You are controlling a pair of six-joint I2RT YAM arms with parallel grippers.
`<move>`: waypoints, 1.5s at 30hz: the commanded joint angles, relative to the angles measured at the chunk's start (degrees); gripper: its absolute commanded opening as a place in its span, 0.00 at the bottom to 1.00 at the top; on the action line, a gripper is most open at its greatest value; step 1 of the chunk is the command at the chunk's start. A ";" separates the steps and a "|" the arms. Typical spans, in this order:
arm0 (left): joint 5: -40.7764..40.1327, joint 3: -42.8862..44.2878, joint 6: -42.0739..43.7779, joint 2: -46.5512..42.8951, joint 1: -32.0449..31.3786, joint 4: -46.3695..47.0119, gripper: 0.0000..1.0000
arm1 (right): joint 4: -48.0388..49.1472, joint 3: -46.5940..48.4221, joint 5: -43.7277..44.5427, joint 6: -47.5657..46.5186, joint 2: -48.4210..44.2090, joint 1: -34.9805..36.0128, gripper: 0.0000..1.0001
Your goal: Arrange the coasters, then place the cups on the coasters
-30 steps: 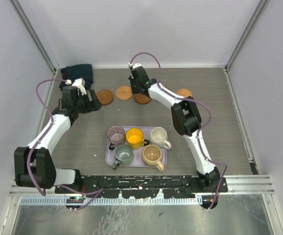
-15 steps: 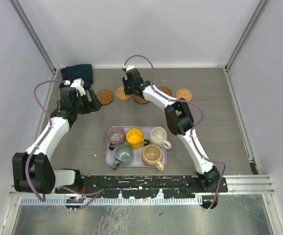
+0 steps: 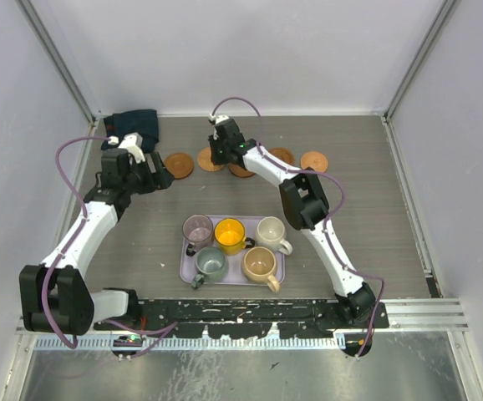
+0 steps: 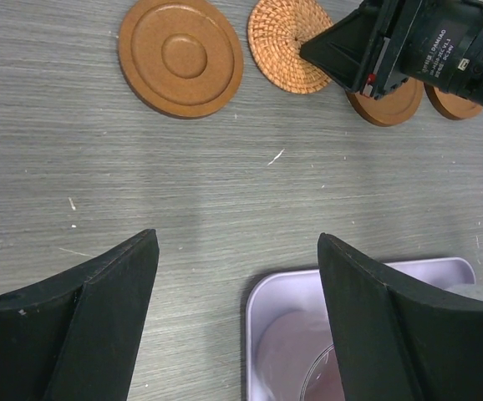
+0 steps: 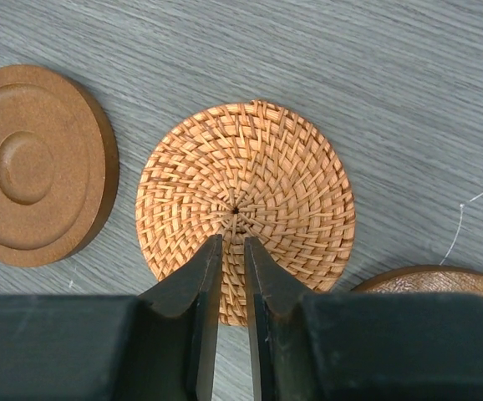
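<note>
— How do the right fingers (image 5: 210, 269) stand?

— Pinched nearly together, with only a thin slit between them and nothing in it. Their tips lie over the near half of the woven coaster (image 5: 246, 192), close to its centre. I cannot tell whether they press on it.

— And the left fingers (image 4: 99, 301)?

— Spread wide, released, grasping nothing. They hang over bare desk (image 4: 183, 192), with a corner of the lavender tray (image 4: 262, 305) under the gap.

— What lies around the woven coaster?

— The ringed coaster (image 5: 33, 167) is just to its left, across a narrow gap. On its other side, near it, is a third brown coaster (image 5: 450, 288). Further right are a darker coaster (image 3: 282, 155) and an orange-brown coaster (image 3: 313, 161). All five make a loose row near the desk's far edge.

— And the cups?

— All five sit in the tray, none on a coaster. At the back are the mauve cup (image 3: 197, 228), the yellow cup (image 3: 229, 234) and the cream cup (image 3: 270, 231). In front are the grey-green cup (image 3: 210, 264) and the tan cup (image 3: 259, 264), packed close together.

— Is there room to move?

— A broad band of bare desk runs between the coaster row and the tray. There is more to the tray's right, out to the wall. A dark cloth (image 3: 137, 124) fills the far left corner, just behind the left arm. Walls close in on three sides.
</note>
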 commanded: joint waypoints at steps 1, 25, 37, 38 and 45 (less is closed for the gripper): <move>0.98 1.39 -0.19 -0.99 0.32 2.32 0.79 | -1.96 -3.93 -0.39 0.26 -3.68 1.15 0.23; 2.31 1.07 0.42 1.35 0.32 3.42 0.80 | -2.75 -3.03 13.90 -3.07 -5.16 3.61 0.21; 2.91 0.89 0.11 1.35 0.32 4.45 0.80 | 0.19 -5.61 11.23 -4.27 -11.59 3.31 0.22; 3.07 0.88 0.09 1.35 0.31 4.45 0.80 | 0.34 -5.95 11.64 -4.24 -12.19 3.32 0.22; 3.48 0.86 0.16 1.35 0.32 4.72 0.81 | 0.96 -10.09 17.12 -4.29 -17.79 3.18 0.22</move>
